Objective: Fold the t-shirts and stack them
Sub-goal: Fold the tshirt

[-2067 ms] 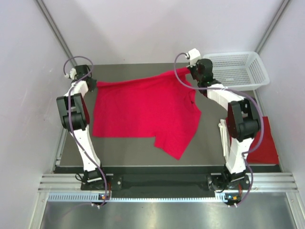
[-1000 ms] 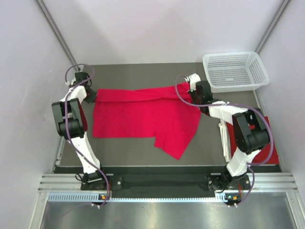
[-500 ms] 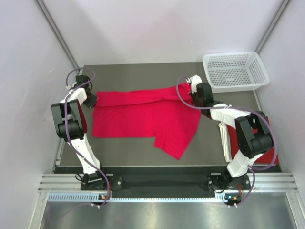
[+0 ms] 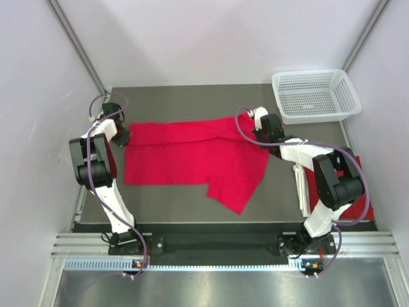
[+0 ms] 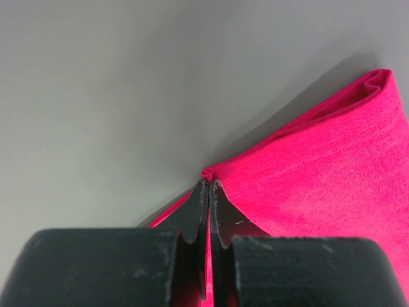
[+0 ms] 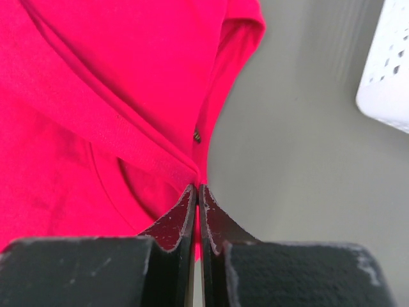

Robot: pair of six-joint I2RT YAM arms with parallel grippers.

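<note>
Frame left: left end effector (image 5: 208, 185) clamped t-shirt (image 4: 192, 157) corner. Centre-right: right end effector (image 6: 197, 188) pinched its edge, possibly near collar.

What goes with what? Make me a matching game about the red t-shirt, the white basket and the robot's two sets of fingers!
1 red t-shirt
2 white basket
3 left fingers
4 right fingers

A far right corner of the table
B pinching the shirt's right edge
C spread across the table
D pinching the shirt's left corner

Pairs: 1-C, 2-A, 3-D, 4-B
</note>
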